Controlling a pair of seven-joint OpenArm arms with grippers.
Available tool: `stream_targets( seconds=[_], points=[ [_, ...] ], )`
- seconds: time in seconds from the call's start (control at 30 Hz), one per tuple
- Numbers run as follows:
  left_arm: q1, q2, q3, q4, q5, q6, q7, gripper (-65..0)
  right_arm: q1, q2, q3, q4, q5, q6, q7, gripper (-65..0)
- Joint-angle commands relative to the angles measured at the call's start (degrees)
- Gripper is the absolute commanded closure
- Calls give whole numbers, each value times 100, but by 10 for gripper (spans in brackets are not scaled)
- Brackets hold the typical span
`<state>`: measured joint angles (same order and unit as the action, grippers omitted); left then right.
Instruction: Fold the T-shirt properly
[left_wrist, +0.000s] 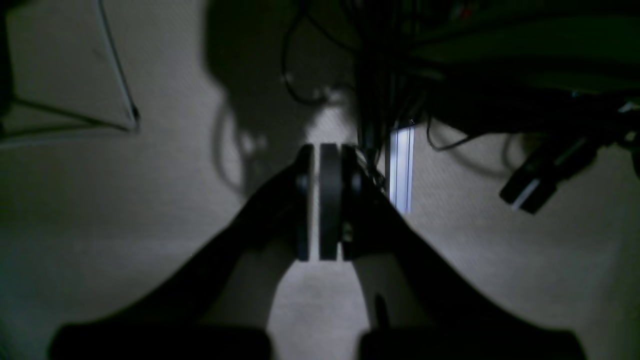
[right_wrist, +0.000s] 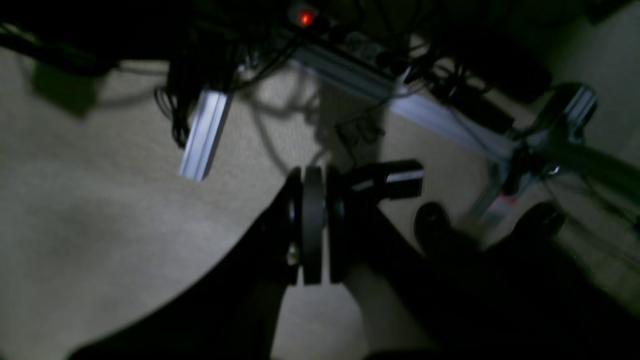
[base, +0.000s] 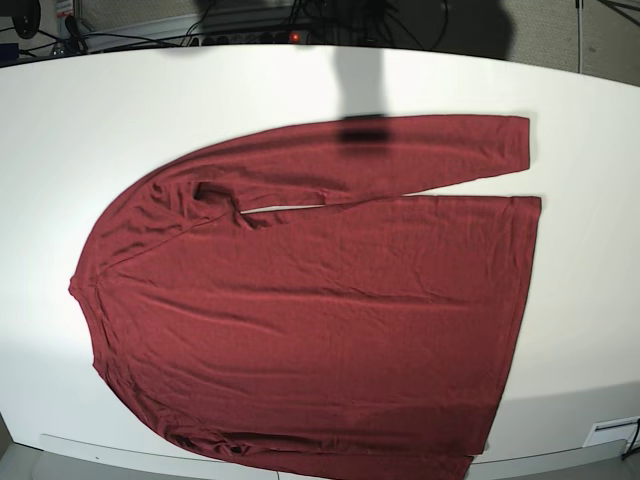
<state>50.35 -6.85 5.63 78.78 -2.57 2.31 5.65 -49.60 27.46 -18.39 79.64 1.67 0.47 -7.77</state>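
Observation:
The dark red T-shirt (base: 320, 310) lies spread flat on the white table (base: 100, 110) in the base view, neck end to the left and hem to the right. One long sleeve (base: 400, 150) stretches along its far side toward the right. Its near edge runs off the table's front edge and out of frame. Neither arm appears in the base view. The left gripper (left_wrist: 327, 200) shows only in the left wrist view, shut and empty over a pale carpeted floor. The right gripper (right_wrist: 314, 230) is likewise shut on nothing in the right wrist view, also over the floor.
Both wrist views are dim and look down at the floor behind the table: tangled cables (left_wrist: 370, 75), an aluminium frame leg (left_wrist: 400, 170), and frame rails (right_wrist: 400, 100) with a red light (right_wrist: 304, 18). A dark shadow (base: 360, 90) crosses the table's far edge. Cables lie behind the table (base: 250, 35).

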Motion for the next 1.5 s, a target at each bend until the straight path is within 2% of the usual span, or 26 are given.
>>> stream_targets(
  seconds=[0.0,0.17,0.33,0.43,0.67,0.73,0.87,1.0,1.13,1.23,1.47],
  points=[
    [236,-31,2,306,24,-11,-28,-31,-275,138,4,341,11,-278,48,-24],
    [772,-282,4,1622,122,-11,369,-31,-1207,710,4,1818,-328,-999,-219,-24],
    [1169,-291,-2,2780,892,-9,603,-31,-1919,1217,4,3067,-896,-2009,-490,-24],
    [1233,-289,-2,3375,1327,-9,691,-31,-2006,1473,4,3571,-1241,-2323,-828,-24],
    [1169,-293,-2,4262,2505,-111,767,-31,-1974,2006,4,4177,-2079,-2472,-1213,-24],
    [994,-293,-2,4304,2771,-511,839,-31,-1958,2153,4,4295,-2225,-2542,-1259,-24],
    [398,-291,-2,4304,2809,-1480,1187,-31,-1650,2452,4,4358,-2269,-2540,-1554,-24],
    [-289,-291,-2,4304,2815,-2059,1644,-35,-1152,2699,4,4358,-2247,-2533,-1987,-24],
    [-813,-297,-2,4236,3414,-2798,1906,-155,-791,2964,4,4358,-2227,-2533,-2280,-24],
    [-1069,-501,0,4072,3560,-2959,1878,-238,-660,3084,4,4358,-2225,-2535,-2341,-24],
    [-1499,-1021,0,3206,3821,-2953,1851,-243,-612,3077,4,4358,-2229,-2538,-2439,-24]
  ],
)
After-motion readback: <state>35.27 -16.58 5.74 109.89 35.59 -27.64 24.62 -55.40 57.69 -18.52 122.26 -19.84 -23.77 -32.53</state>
